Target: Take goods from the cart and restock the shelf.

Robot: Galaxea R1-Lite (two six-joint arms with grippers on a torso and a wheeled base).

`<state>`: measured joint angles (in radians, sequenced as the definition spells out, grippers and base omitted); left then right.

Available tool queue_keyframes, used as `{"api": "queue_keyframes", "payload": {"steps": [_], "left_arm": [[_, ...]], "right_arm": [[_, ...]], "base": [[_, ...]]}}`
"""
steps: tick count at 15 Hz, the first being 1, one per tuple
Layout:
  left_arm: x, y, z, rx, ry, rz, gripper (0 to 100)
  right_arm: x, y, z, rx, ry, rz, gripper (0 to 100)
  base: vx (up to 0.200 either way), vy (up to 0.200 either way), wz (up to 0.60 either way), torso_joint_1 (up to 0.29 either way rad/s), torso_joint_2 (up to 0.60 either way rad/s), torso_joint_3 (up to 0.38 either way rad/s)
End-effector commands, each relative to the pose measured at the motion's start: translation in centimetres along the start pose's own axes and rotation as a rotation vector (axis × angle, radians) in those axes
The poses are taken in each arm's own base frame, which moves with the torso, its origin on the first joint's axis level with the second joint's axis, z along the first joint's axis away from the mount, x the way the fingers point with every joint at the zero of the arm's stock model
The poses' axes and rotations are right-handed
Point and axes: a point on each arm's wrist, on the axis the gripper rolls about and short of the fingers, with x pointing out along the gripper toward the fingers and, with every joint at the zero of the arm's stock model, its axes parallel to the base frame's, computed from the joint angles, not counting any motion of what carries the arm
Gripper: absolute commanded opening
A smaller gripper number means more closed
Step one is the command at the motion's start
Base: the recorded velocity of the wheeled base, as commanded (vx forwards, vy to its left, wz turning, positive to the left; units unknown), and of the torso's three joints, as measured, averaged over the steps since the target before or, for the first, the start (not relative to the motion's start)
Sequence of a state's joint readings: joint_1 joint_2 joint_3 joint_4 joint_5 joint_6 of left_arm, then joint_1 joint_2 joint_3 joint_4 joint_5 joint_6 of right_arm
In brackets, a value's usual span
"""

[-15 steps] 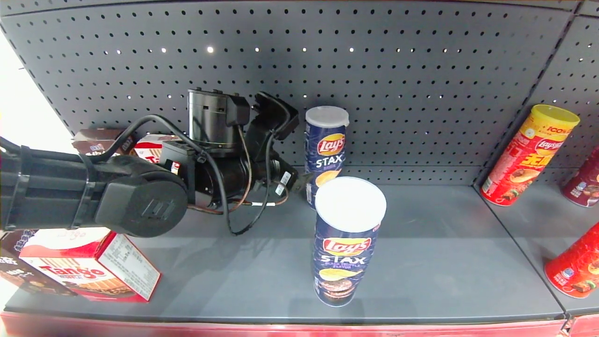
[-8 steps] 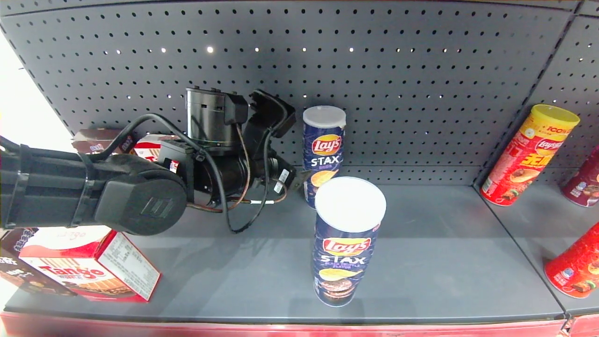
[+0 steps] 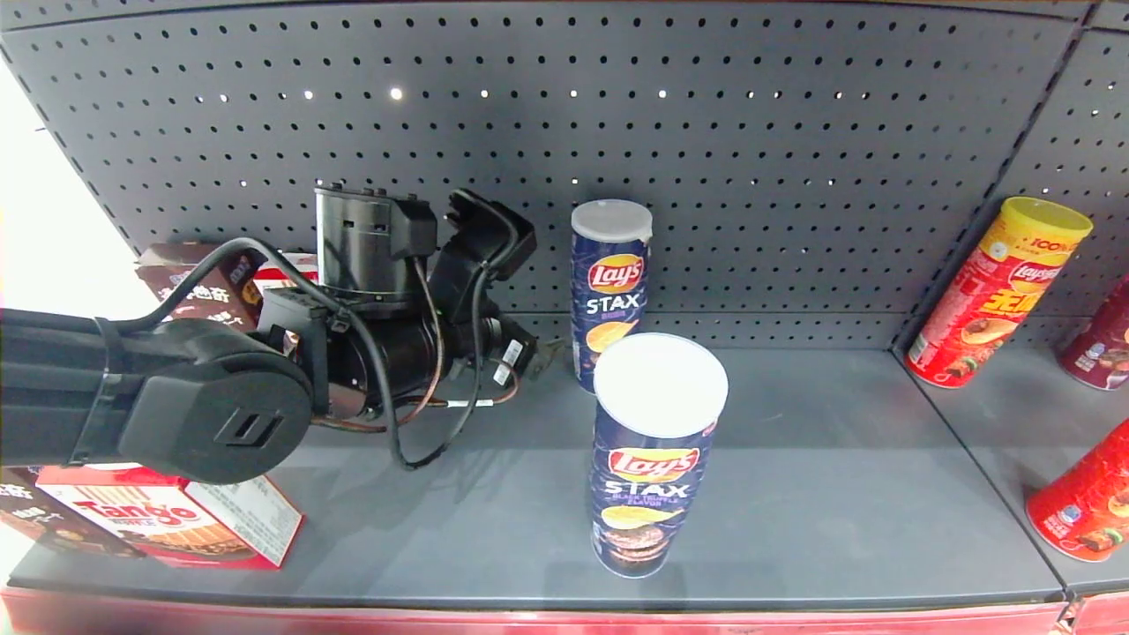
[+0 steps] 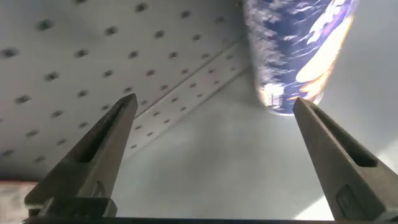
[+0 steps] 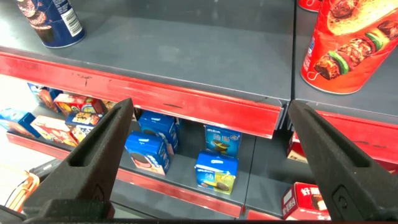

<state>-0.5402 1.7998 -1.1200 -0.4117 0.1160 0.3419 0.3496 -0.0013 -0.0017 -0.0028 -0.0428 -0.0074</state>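
Drawing back to the robot's left, the left gripper (image 3: 547,350) is leaving a gap between itself and the rear chip can (image 3: 610,295), which it was touching a second ago; the can itself has shifted only a little and is now standing upright at the back of the shelf (image 3: 838,476), close to the pegboard (image 3: 706,132). In the left wrist view the jaws are spreading wide with nothing between them, so the placing step is looking finished and the arm is retreating. A front chip can (image 3: 654,459) is standing upright nearer the shelf edge, in line with the rear one and apart from it. Both cans are wearing their pale lids, so their contents are staying hidden. Next, I judge, the arm is needing to clear the shelf without brushing either can and go back for another item. The right gripper (image 5: 210,104) is hanging released and empty before the lower shelves (image 5: 186,106). Red cans (image 3: 997,291) are standing upright at the right, and a wafer box (image 3: 176,516) is lying at the front left.
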Motion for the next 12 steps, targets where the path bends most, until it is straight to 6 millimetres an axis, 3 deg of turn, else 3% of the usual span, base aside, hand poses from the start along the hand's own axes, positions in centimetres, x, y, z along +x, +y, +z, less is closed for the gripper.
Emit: {"api": "queue_keyframes", "payload": {"steps": [1,5,12], "left_arm": [[0.0,0.3,0.4,-0.004,-0.011,0.021,100],[1.8,-0.1,0.2,-0.005,0.002,0.018,100],[2.7,-0.1,0.3,-0.006,0.002,0.026,100]], "right_arm": [[0.0,0.0,0.0,0.0,0.001,0.002,100],[0.0,0.0,0.0,0.0,0.001,0.0,100],[0.0,0.0,0.0,0.0,0.001,0.0,100]], "base": [[0.0,0.0,0.0,0.0,0.0,0.0],[0.0,0.0,0.0,0.0,0.0,0.0],[0.0,0.0,0.0,0.0,0.0,0.0]]}}
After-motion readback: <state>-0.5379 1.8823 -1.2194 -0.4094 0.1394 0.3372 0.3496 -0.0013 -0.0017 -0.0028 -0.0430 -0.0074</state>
